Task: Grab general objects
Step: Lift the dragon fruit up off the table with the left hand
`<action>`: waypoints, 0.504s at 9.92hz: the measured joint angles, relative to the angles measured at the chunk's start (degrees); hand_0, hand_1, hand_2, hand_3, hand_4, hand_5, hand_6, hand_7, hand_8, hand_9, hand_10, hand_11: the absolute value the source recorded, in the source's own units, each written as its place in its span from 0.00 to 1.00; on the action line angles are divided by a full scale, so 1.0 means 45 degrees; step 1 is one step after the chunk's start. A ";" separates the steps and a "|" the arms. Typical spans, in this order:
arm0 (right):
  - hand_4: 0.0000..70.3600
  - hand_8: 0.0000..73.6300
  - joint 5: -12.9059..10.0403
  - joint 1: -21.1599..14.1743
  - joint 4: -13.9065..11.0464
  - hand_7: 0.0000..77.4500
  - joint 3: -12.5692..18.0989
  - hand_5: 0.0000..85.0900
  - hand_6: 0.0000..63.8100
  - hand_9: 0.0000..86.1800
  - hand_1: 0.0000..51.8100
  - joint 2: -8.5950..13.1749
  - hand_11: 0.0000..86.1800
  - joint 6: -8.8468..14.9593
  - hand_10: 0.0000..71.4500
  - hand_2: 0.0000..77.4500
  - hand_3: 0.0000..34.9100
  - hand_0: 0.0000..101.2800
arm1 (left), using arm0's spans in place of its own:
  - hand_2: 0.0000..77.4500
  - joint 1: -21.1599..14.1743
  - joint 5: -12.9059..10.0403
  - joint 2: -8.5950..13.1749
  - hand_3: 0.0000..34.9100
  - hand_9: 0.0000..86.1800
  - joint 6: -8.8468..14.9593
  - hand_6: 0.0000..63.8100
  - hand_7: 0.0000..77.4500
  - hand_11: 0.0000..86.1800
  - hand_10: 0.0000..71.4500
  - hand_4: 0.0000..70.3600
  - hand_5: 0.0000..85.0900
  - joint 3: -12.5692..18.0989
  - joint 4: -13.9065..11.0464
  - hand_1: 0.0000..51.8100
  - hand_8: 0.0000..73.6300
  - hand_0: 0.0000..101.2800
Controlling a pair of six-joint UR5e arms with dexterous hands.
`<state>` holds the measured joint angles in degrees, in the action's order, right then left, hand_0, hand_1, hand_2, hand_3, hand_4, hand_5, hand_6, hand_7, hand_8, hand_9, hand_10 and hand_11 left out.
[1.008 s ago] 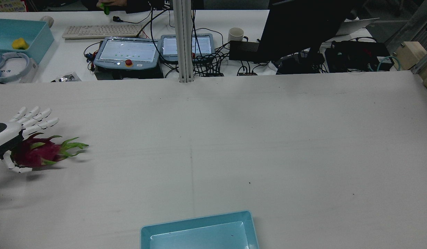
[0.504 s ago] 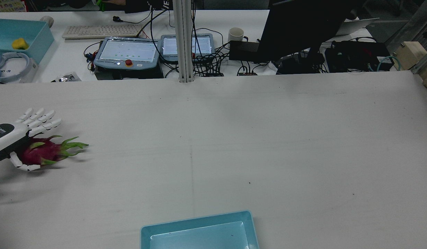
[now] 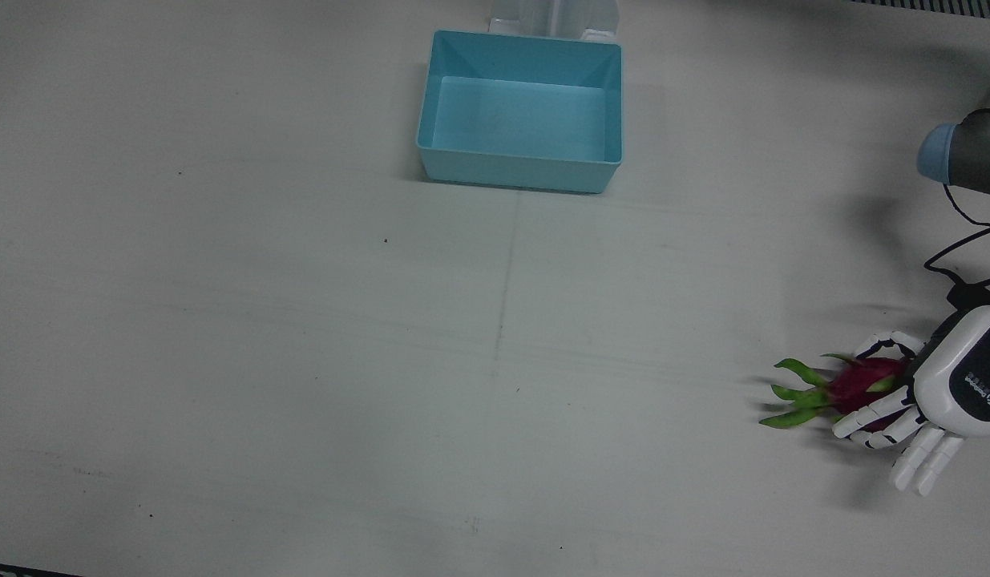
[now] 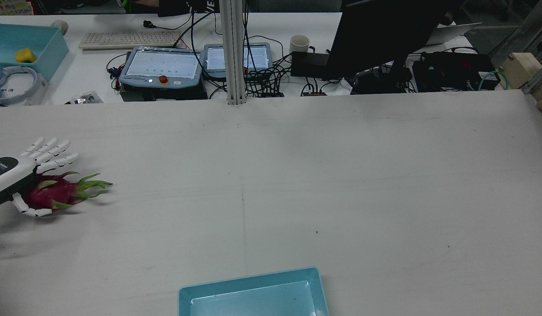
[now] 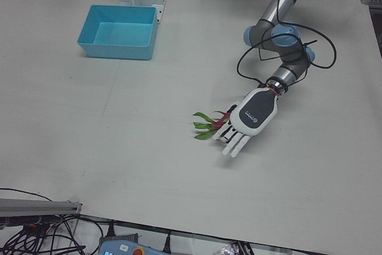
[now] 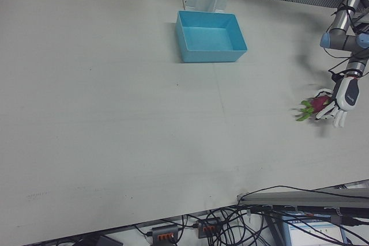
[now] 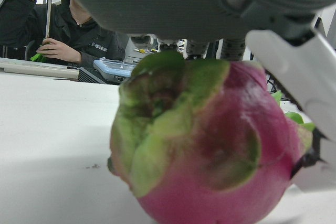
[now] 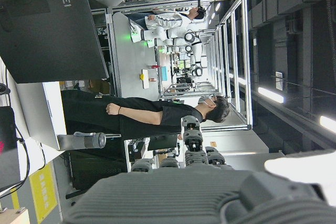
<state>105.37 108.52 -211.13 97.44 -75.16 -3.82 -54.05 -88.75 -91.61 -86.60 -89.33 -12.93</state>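
One fruit is my whole concern: the dragon fruit (image 7: 205, 145) fills my left hand view, lying on the worktop (image 3: 302, 361) with its leafy end away from the camera and my palm directly over it. My left hand (image 3: 935, 401) sits on top of the fruit well in from the worktop's edge. The thumb curls round one side, some fingers (image 3: 867, 421) bend against the other, and the rest stick out straight past it. So the hand is only partly wrapped, not yet clamped.

To do this well, I judge I should curl the straight fingers under the round body, not onto the green tips (image 4: 93, 184), which look thin and would likely bend. I would squeeze evenly before lifting, since the skin looks smooth and the fruit could roll out sideways.

My right hand view shows that hand's grey casing (image 8: 184, 198) and the lab beyond it; I cannot tell its pose.

Farther off, the blue bin (image 3: 520, 112) stands empty, well apart from the fruit.

Small print marks the back of my left hand, unreadable. A monitor in the right hand view reads "HUAWEI".
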 joint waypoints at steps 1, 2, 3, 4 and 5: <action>0.00 0.00 0.0000 0.0000 0.0000 0.00 0.0000 0.01 0.00 0.01 0.11 0.0000 0.01 0.0000 0.00 0.02 0.00 0.00 | 0.53 0.0000 0.0006 0.0003 0.00 0.17 -0.0012 0.50 0.61 0.04 0.18 0.60 0.11 -0.0004 0.0011 0.00 0.27 0.59; 0.00 0.00 0.0000 0.0000 0.0000 0.00 0.0000 0.01 0.00 0.01 0.11 0.0000 0.01 0.0000 0.00 0.02 0.00 0.00 | 0.52 0.0001 0.0006 0.0004 0.00 0.30 -0.0022 0.56 0.68 0.04 0.18 0.64 0.19 -0.0015 0.0017 0.00 0.34 0.59; 0.00 0.00 0.0000 0.0000 0.0000 0.00 0.0000 0.01 0.00 0.01 0.11 0.0000 0.01 0.0000 0.00 0.02 0.00 0.00 | 0.54 0.0000 0.0006 0.0005 0.00 0.46 -0.0029 0.61 0.73 0.35 0.36 0.67 0.23 -0.0022 0.0020 0.00 0.41 0.59; 0.00 0.00 0.0000 0.0000 0.0000 0.00 0.0000 0.01 0.00 0.01 0.11 0.0000 0.01 0.0000 0.00 0.02 0.00 0.00 | 0.54 0.0000 0.0010 0.0005 0.00 0.46 -0.0032 0.61 0.73 0.35 0.36 0.67 0.23 -0.0026 0.0022 0.00 0.41 0.59; 0.00 0.00 0.0000 0.0000 0.0000 0.00 0.0000 0.01 0.00 0.01 0.11 0.0000 0.01 0.0000 0.00 0.02 0.00 0.00 | 0.53 0.0000 0.0012 0.0006 0.00 0.63 -0.0034 0.74 0.74 0.58 0.60 0.74 0.28 -0.0035 0.0028 0.00 0.61 0.55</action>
<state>105.36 108.52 -211.13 97.44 -75.16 -3.82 -54.05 -88.69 -91.58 -86.75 -89.49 -12.81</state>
